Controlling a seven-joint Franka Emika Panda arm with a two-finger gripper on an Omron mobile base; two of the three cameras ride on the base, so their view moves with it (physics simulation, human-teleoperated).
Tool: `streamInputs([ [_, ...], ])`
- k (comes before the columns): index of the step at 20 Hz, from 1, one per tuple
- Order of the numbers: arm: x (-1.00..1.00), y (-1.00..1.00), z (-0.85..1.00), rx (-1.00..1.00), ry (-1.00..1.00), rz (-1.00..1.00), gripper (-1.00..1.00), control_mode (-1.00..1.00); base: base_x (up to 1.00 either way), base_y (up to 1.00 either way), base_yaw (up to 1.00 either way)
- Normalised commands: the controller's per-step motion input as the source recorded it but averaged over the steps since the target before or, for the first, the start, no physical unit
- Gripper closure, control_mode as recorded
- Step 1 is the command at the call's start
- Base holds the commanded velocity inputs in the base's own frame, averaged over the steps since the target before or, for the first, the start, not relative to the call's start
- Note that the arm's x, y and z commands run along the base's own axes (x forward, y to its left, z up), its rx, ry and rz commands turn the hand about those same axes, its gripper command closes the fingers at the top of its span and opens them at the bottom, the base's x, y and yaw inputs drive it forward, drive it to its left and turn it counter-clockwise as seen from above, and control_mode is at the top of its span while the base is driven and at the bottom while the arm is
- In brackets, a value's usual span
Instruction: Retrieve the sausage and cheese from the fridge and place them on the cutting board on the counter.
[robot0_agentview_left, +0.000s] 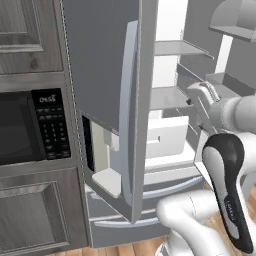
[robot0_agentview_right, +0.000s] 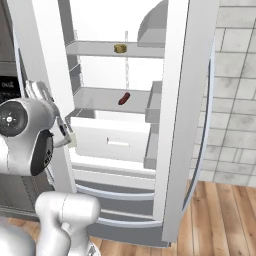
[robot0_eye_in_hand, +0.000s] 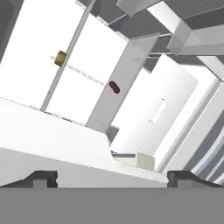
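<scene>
The fridge (robot0_agentview_right: 102, 50) stands with both doors open. The dark red-brown sausage (robot0_agentview_right: 124, 98) lies on its middle shelf, and in the hand view the sausage (robot0_eye_in_hand: 114, 87) shows ahead, above centre. The small yellowish cheese (robot0_agentview_right: 119, 48) sits on the shelf above; from the hand the cheese (robot0_eye_in_hand: 61, 57) appears at upper left. My gripper (robot0_eye_in_hand: 111, 179) is open with nothing between its fingers. It is just outside the fridge, by the inner edge of the left door, well short of both foods. The cutting board and the counter are out of view.
The open left door (robot0_agentview_left: 100, 60) is close beside the hand, and the open right door (robot0_agentview_right: 185, 100) swings out on the other side. A white drawer (robot0_agentview_right: 115, 142) sits under the sausage's shelf. A black microwave (robot0_agentview_left: 20, 127) is set into cabinets at left.
</scene>
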Motion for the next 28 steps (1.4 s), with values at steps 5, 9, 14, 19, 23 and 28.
streamInputs([
  [5, 0.86, -0.06, -0.31, 0.24, 0.0, 0.45, -1.0, -1.0, 0.0, 0.0, 0.0],
  [9, 0.84, 0.27, -0.31, 0.11, 0.0, 0.28, -1.0, -1.0, 0.0, 0.0, 0.0],
  [14, 0.44, 0.01, 0.0, 0.04, 0.01, 0.07, -1.0, -1.0, 0.0, 0.0, 0.0],
  [19, 0.33, 0.01, 0.0, 0.01, 0.0, 0.0, -1.0, -1.0, 0.0, 0.0, 0.0],
  [23, 0.48, 0.0, 0.0, 0.03, 0.0, 0.03, -1.0, -1.0, 0.0, 0.0, 0.0],
  [28, 0.53, 0.09, -0.26, 0.01, 0.0, 0.09, -1.0, -1.0, 0.0, 0.0, 0.0],
])
